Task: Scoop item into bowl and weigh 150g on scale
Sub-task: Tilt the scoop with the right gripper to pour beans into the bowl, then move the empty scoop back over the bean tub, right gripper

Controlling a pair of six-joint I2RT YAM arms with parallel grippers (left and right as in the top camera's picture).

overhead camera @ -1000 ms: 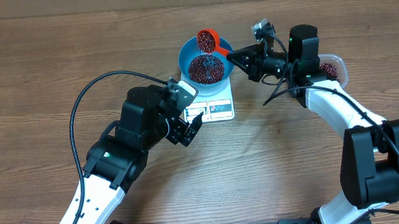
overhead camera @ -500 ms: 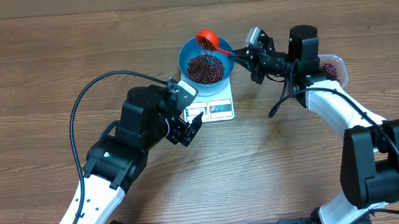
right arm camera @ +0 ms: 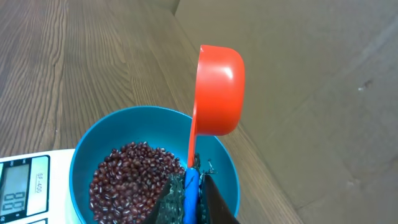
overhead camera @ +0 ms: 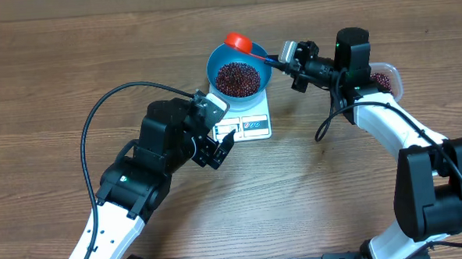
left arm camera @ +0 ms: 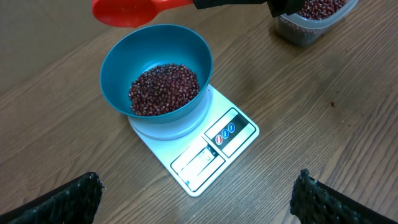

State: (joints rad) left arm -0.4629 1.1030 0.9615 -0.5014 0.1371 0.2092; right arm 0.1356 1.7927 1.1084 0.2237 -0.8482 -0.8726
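The blue bowl (overhead camera: pixel 238 67) stands on the white scale (overhead camera: pixel 250 122) and holds a heap of dark red-brown beans (overhead camera: pixel 237 78). My right gripper (overhead camera: pixel 284 59) is shut on the blue handle of a red scoop (overhead camera: pixel 238 42), whose cup is turned over above the bowl's far rim. In the right wrist view the scoop (right arm camera: pixel 219 90) shows its red back above the bowl (right arm camera: pixel 152 165) and the beans (right arm camera: pixel 134 174), with my gripper (right arm camera: pixel 193 193) clamped on the handle. My left gripper (left arm camera: pixel 198 199) hangs open just in front of the scale (left arm camera: pixel 205 149), with nothing between its fingers.
A clear plastic tub (overhead camera: pixel 385 80) with more beans sits at the right, behind my right arm; it also shows in the left wrist view, the tub (left arm camera: pixel 314 18) at the top right. A black cable (overhead camera: pixel 98 127) loops over the table on the left.
The scoop has tipped from bean-filled and facing up to turned over, its beans now in the bowl. My right gripper has turned over almost in place. The left arm has not moved.
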